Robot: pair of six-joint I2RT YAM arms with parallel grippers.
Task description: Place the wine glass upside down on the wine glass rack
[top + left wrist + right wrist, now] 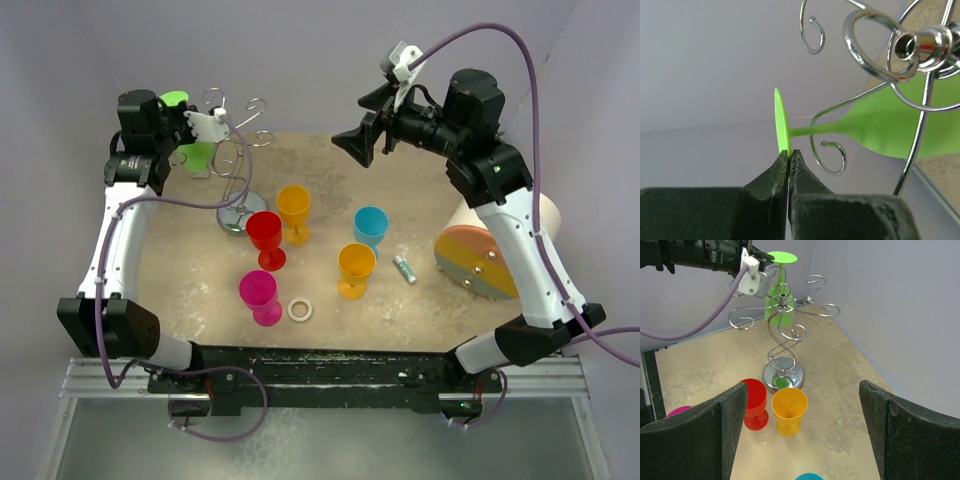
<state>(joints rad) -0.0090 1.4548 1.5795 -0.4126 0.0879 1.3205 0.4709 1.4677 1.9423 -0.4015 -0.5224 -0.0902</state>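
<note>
Top external: wine glass rack [238,216] stands rear-left; green wine glass [880,127] is inverted at its hook arms (seated or not, unclear), foot edge pinched in closed left gripper [790,153]; right gripper [802,385] gapes, empty.

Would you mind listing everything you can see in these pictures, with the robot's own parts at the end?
wine glass: one, green, upside down at the rack's arms
rack: one, silver wire, back left of table
red glass: one, red, in front of rack
orange glasses: two, orange, mid-table
blue glass: one, blue, centre right
pink glass: one, pink, near left
ring: one, white, beside pink glass
tube: one, white with green end, lying flat
disc: one, orange and yellow stripes, far right
table: one, beige
left gripper: one, black, pinching the green foot
right gripper: one, black, open, raised
</note>
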